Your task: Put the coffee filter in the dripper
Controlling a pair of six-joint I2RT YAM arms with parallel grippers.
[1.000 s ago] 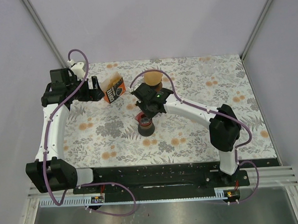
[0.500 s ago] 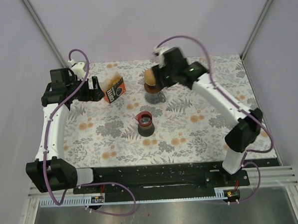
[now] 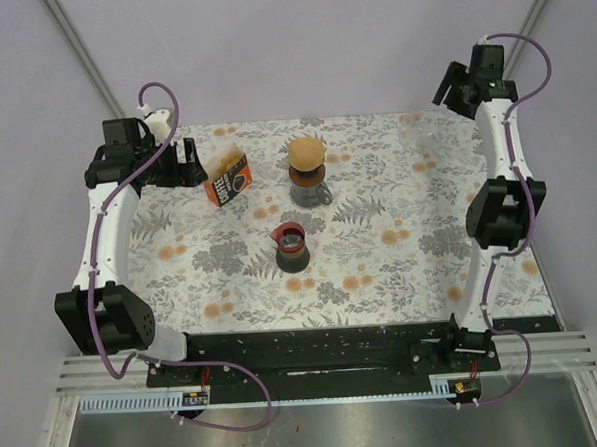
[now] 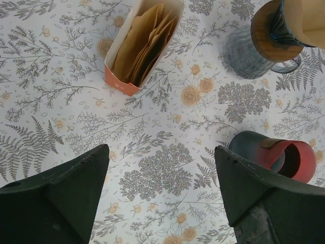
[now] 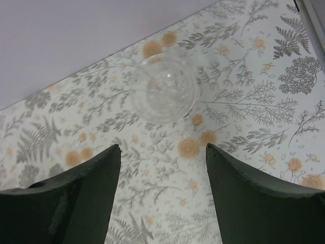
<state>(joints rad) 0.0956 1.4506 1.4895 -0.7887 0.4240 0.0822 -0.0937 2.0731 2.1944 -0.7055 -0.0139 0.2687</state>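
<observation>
Left jaws and right jaws gape wide, empty; coffee filter [image 3: 307, 150] sits in the dripper [image 4: 264, 38]; lettering on the nearby box [image 3: 229, 178] is unreadable.

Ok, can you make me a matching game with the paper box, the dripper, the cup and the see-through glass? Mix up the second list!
Things:
1. paper box
2. dripper
3. cup
4. see-through glass

Clues:
A. has a red rim
B. stands by the back wall
C. open on top, full of brown filters
D. sits on the carafe

Pairs: 1-C, 2-D, 3-A, 4-B
</observation>
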